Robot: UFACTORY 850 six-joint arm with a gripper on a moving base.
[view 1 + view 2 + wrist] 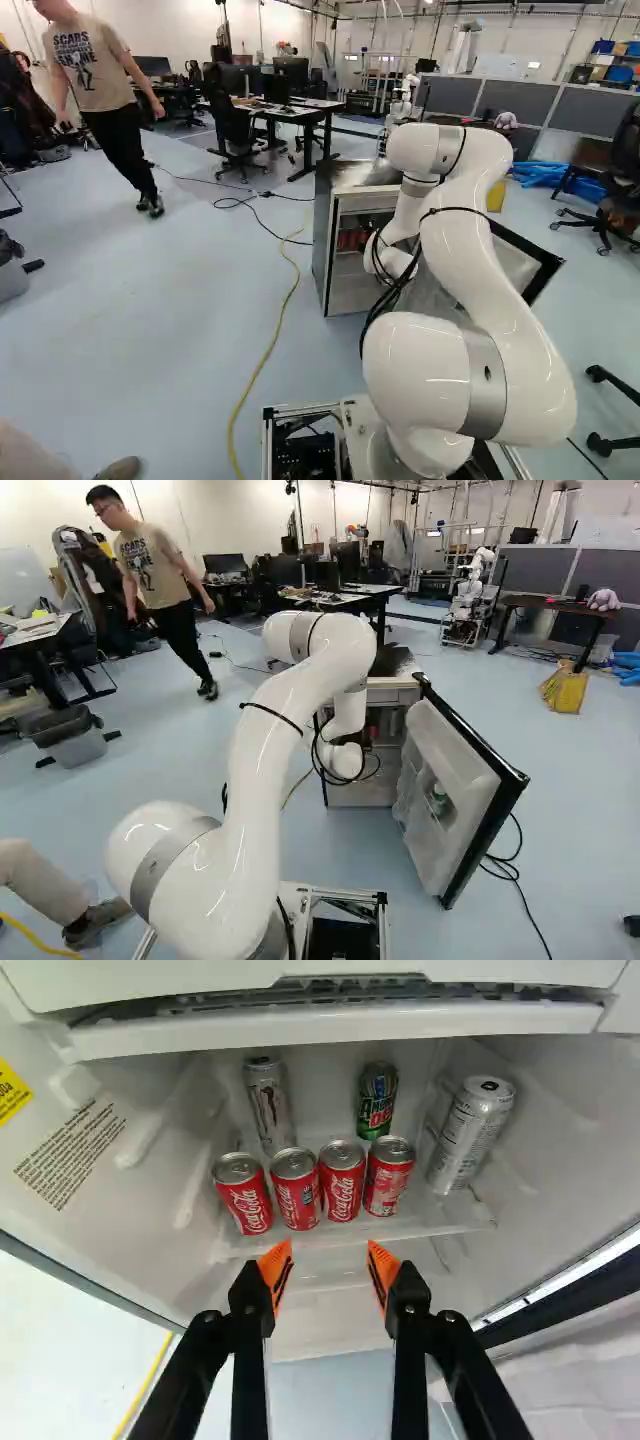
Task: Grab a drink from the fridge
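Red cans (341, 1185), four in a row, ahead of the released jaws, orange pads (275, 1268) well apart. Same fridge (322, 245) shelf (440, 1227) holds a silver can (270, 1110) and a green can (377, 1102) behind the row, second silver can (470, 1135) beside it, near the side wall. Door (448, 750) swung open, something green (438, 799) in its rack.
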